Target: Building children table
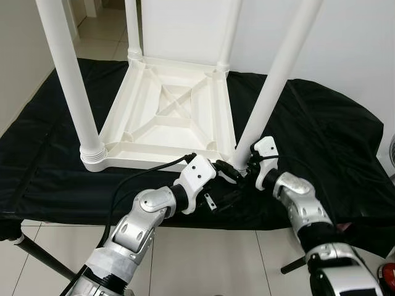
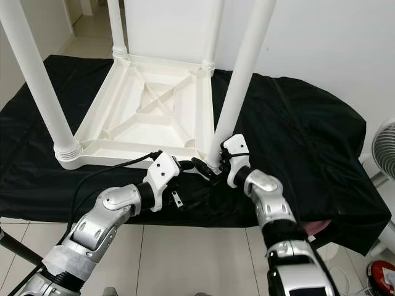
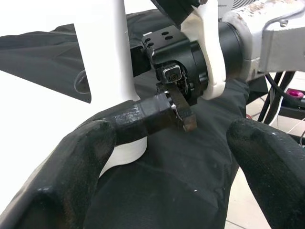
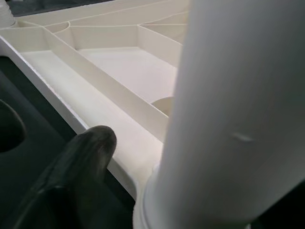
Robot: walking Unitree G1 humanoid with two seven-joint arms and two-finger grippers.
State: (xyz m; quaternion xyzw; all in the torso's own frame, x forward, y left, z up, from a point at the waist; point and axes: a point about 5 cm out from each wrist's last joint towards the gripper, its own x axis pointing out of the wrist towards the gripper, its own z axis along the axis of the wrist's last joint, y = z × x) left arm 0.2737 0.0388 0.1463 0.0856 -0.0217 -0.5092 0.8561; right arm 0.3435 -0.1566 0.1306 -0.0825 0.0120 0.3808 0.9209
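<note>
Tools [image 1: 229,174] [image 1: 247,165] low, flanking table leg [image 1: 271,86]

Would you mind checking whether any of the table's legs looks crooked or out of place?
Nothing stands out: all four legs stand in the corners of the upturned table. The right hand is at the near right leg, the left hand beside it.

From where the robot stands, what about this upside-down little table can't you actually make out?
- Tops of the four legs: cut off by the upper edge in both eye views.
- Near right leg's joint with the tabletop: hidden behind the right gripper.
- Right gripper's grip: right wrist view shows one finger; the leg hides the rest.
</note>
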